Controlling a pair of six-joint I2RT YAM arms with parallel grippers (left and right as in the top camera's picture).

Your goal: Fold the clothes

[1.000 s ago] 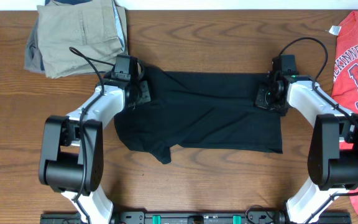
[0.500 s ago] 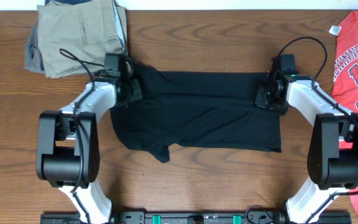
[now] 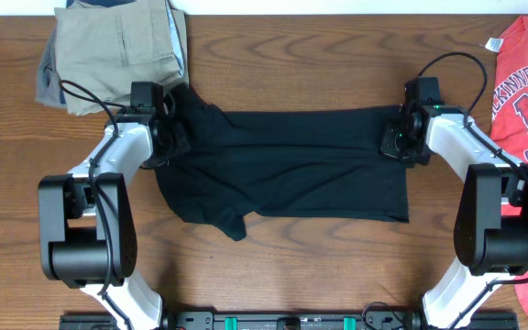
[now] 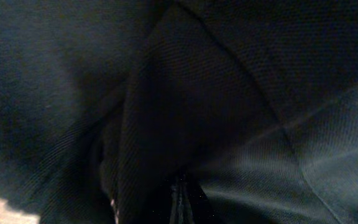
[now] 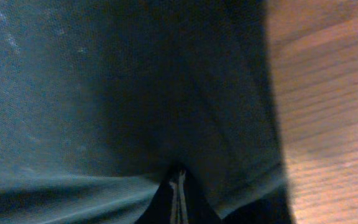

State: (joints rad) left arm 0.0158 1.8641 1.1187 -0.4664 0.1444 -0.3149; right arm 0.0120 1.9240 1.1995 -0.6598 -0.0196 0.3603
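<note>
Wooden bench (image 3: 291, 64) carries the black T-shirt (image 3: 291, 165), stretched between left hand (image 3: 174, 136) and right hand (image 3: 392, 143), both pinched closed on its fabric.

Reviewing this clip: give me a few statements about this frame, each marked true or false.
The black shirt lies spread between the left gripper and right gripper. True.
The red shirt lies under the black shirt. False: it lies apart, at the right edge of the table.
The trousers lie folded at the far left. True.
The right gripper hangs open above bare wood. False: it is shut on the black shirt.
</note>
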